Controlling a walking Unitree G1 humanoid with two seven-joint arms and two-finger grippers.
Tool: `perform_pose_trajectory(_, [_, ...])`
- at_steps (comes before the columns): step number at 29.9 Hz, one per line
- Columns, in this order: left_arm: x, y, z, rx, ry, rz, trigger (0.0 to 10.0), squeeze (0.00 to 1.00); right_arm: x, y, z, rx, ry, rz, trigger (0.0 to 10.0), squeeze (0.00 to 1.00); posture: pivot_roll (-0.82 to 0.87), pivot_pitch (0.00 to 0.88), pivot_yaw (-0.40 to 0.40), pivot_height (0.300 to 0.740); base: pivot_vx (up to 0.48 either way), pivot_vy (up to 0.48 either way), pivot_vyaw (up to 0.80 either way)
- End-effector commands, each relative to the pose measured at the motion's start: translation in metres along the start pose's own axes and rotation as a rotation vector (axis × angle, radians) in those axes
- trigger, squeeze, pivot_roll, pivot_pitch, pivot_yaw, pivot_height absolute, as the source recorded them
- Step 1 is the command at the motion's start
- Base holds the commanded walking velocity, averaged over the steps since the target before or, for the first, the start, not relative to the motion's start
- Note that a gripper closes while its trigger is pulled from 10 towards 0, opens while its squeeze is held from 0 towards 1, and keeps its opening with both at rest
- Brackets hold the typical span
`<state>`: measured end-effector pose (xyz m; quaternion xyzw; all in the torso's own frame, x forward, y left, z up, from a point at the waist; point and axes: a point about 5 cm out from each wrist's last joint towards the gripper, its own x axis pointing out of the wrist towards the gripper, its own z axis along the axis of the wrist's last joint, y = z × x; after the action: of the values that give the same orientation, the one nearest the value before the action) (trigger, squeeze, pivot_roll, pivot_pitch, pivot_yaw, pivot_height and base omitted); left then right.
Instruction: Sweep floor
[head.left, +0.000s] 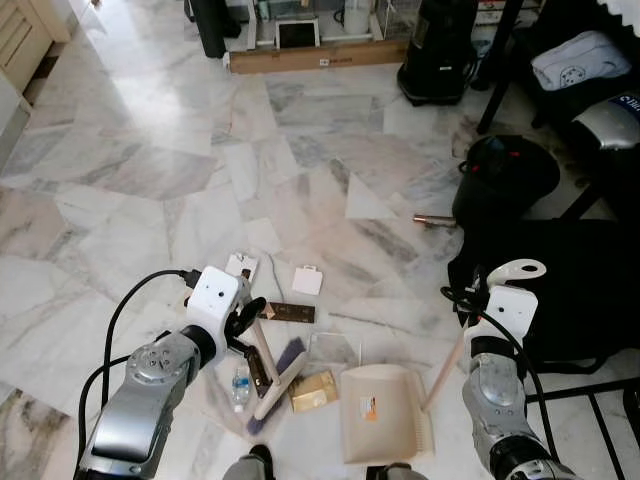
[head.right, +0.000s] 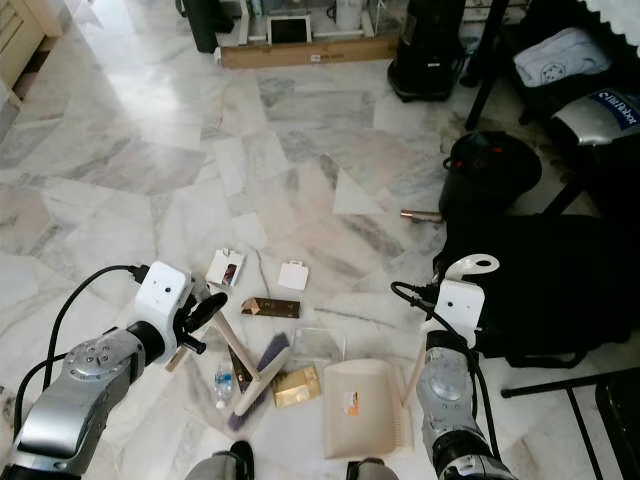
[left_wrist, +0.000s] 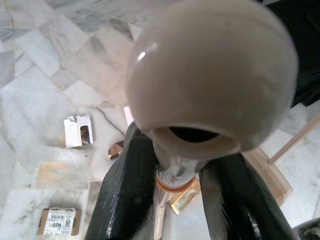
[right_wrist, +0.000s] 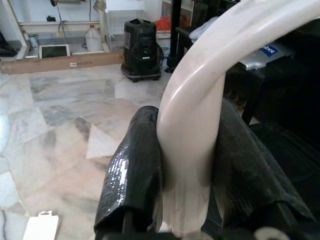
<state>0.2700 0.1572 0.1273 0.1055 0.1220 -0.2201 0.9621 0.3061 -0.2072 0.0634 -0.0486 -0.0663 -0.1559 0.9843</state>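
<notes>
Left gripper (left_wrist: 180, 200) is clamped on the broom handle (left_wrist: 210, 85), with the brush head (head.left: 280, 385) down among the litter on the marble floor (head.left: 150, 170). Right gripper (right_wrist: 187, 185) is squeezed around the dustpan handle (right_wrist: 200, 100), and the dustpan (head.left: 380, 412) sits just right of a gold wrapper (head.left: 313, 391).

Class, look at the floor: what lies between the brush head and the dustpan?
In the left eye view, a gold wrapper lies on the marble between the brush head and the dustpan, with a clear plastic piece just beyond it.
</notes>
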Motion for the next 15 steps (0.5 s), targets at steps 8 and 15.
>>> perform_pose_trajectory(8, [-0.0098, -0.0009, -0.0169, -0.017, 0.103, -0.004, 10.0, 0.00, 0.0004, 0.0046, 0.0014, -0.017, -0.013, 0.015, 10.0, 0.00, 0.28, 0.291, 0.038, 0.740, 0.000, 0.000, 0.00])
perform_pose_trajectory(15, [-0.0129, -0.0011, -0.0159, -0.014, 0.112, -0.005, 10.0, 0.00, 0.0070, 0.0039, 0.0079, -0.019, -0.036, 0.004, 10.0, 0.00, 0.28, 0.304, 0.037, 0.740, 0.000, 0.000, 0.00])
